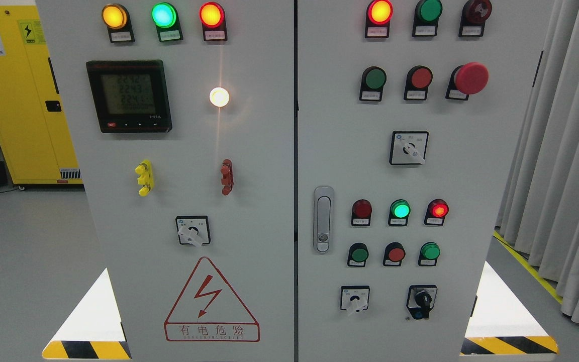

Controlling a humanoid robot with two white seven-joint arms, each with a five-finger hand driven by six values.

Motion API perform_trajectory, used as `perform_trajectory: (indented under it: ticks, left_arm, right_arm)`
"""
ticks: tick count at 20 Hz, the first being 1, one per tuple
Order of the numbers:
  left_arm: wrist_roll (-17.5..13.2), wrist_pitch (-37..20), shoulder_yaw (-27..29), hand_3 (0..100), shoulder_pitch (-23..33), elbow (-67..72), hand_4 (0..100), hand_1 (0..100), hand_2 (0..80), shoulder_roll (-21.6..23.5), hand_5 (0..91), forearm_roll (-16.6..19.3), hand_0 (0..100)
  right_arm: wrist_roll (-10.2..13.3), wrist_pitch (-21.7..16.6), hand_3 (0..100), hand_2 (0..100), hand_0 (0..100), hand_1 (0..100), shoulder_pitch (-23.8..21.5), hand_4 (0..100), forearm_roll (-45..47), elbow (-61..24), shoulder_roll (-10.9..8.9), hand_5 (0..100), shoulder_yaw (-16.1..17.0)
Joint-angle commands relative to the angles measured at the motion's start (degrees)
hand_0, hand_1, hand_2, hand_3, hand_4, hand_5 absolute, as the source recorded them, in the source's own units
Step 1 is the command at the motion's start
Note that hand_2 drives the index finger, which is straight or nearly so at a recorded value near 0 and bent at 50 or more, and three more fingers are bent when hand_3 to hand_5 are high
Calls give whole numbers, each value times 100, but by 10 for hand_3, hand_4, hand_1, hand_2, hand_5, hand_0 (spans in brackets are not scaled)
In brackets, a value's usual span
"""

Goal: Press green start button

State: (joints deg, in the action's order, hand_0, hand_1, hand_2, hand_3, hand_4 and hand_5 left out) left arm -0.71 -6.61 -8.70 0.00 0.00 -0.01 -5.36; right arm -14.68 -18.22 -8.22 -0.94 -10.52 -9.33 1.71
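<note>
Facing the grey cabinet (249, 151) head-on, the head view shows no robot hand or arm anywhere, so whether either hand is open or closed cannot be told, and neither side can be called nearer from what shows.

Several green buttons sit on the right door. One green button (374, 79) is in the upper row, just left of a red button (421, 78) and the big red mushroom stop button (470, 78). Two more sit lower: a dark green button (359, 254) below the door handle's (323, 218) level and a brighter green button (429, 251) further right, with a red one between them. The labels are too small to read, so which is the start button is unclear.

All candidates lie right of the picture's middle, so the right arm probably has the shorter reach. The press would run straight into the panel face.
</note>
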Motion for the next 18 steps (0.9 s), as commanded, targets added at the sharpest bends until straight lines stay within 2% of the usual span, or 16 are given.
perform_trajectory:
  ticks: [1, 6, 10, 14, 17, 18]
  left_arm:
    - [1, 2, 0, 0, -150, -97, 0, 556, 0, -16, 0, 0, 120]
    - [1, 2, 0, 0, -150, -141, 0, 556, 0, -69, 0, 0, 120]
    - [1, 2, 9, 0, -150, -141, 0, 556, 0, -218, 0, 0, 120]
    - [1, 2, 0, 0, -150, -150, 0, 556, 0, -350, 0, 0, 120]
    - [1, 2, 9, 0, -158, -158, 0, 556, 0, -455, 0, 0, 120]
    - [1, 2, 9, 0, -158, -158, 0, 556, 0, -491, 0, 0, 120]
  right_arm:
    - [-8, -427, 0, 0, 142, 361, -57, 0, -239, -941, 37, 0, -179]
    - [-17, -437, 0, 0, 142, 388, -522, 0, -415, -2424, -7, 0, -548]
    - [-17, -419, 0, 0, 148, 399, -856, 7, -433, -3700, -25, 0, -531]
    - [-9, -401, 0, 0, 156, 408, -875, 35, -450, -4650, 19, 0, -487]
    - [44, -401, 0, 0, 158, 418, -883, 81, -555, -5308, 28, 0, -487]
    - [44, -401, 27, 0, 161, 421, -892, 131, -686, -5589, 37, 0, -478]
